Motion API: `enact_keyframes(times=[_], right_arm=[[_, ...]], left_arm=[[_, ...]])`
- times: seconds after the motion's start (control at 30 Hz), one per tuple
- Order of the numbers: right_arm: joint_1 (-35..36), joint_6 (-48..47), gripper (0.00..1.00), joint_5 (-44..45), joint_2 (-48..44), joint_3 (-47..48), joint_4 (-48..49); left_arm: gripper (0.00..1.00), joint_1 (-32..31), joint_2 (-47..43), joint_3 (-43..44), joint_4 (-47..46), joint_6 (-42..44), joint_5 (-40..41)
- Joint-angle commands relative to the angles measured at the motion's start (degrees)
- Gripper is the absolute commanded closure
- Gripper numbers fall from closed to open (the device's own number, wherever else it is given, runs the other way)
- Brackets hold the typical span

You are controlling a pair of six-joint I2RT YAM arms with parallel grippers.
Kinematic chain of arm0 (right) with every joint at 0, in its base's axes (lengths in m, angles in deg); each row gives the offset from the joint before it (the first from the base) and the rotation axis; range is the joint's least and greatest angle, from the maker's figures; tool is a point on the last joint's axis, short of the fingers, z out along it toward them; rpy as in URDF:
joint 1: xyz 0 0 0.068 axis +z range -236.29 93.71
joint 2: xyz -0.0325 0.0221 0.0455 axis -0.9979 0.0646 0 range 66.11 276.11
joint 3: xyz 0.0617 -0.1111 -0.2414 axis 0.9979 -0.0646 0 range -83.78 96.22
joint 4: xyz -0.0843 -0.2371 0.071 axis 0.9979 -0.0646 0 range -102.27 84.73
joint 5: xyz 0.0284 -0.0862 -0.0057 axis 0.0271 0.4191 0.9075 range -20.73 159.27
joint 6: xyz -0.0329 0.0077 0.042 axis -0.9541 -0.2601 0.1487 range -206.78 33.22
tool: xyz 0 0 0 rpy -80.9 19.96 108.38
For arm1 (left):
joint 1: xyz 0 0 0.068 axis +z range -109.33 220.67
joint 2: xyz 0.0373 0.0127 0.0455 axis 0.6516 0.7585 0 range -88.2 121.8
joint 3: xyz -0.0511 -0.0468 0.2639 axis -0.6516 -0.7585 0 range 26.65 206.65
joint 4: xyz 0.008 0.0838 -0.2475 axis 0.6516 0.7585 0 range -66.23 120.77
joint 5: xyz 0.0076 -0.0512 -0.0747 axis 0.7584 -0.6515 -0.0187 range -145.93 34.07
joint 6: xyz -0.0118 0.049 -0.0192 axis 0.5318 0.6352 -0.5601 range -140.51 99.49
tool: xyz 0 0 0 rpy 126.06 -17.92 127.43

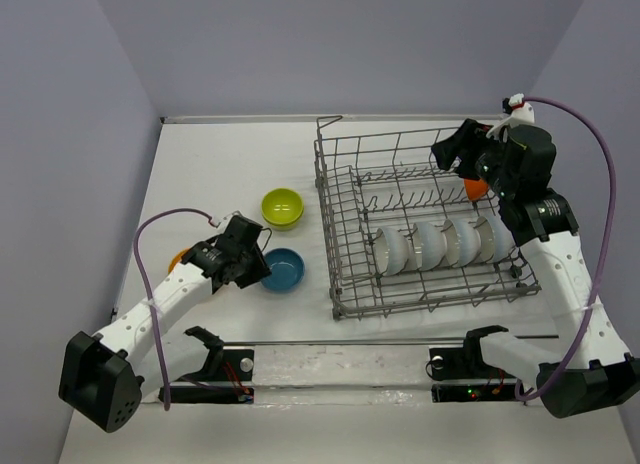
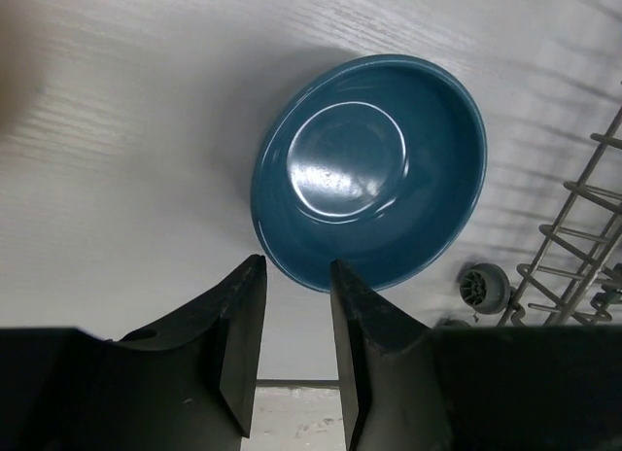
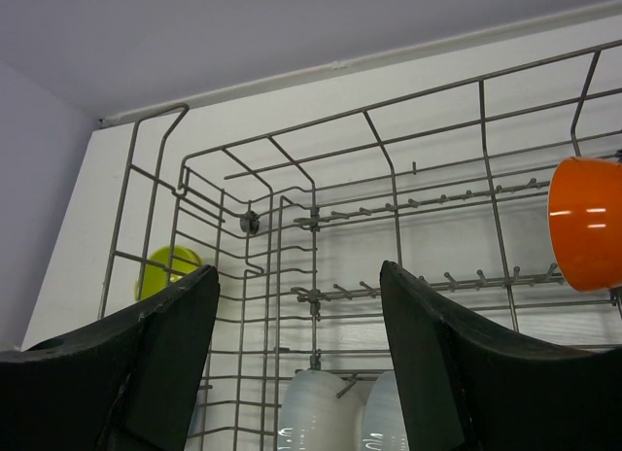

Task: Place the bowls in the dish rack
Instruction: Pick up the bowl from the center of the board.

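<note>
The grey wire dish rack (image 1: 345,219) holds a row of several white bowls (image 1: 432,244) on edge, and an orange bowl (image 1: 476,188) at its back right. A blue bowl (image 1: 283,270) and a lime bowl (image 1: 282,207) sit upright on the table left of the rack. My left gripper (image 1: 262,264) is open and empty at the blue bowl's (image 2: 369,169) near rim, fingers (image 2: 243,315) slightly apart. My right gripper (image 1: 450,154) is wide open and empty above the rack's back right. Its wrist view shows the orange bowl (image 3: 586,223) and white bowls (image 3: 316,407).
A second orange bowl (image 1: 178,258) sits on the table, mostly hidden behind the left arm. A rack wheel (image 2: 483,286) and rack wires (image 2: 583,237) lie right of the blue bowl. Walls close the table at the back and sides. Purple cables loop off both arms.
</note>
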Motion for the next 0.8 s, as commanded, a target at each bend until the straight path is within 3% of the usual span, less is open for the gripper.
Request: enact_keyframes(times=[0.0,0.77], right_arm=[[0.0,0.0,0.27,-0.6,-0.3,0.0,2.8],[0.0,-0.6,0.27,-1.1,0.4,0.0,3.2]], left_arm=[[0.58,-0.3,-0.2,-2.0,0.3,-2.7,0.7],[0.53,-0.3,6.0,-1.5,-3.2,-3.8,4.3]])
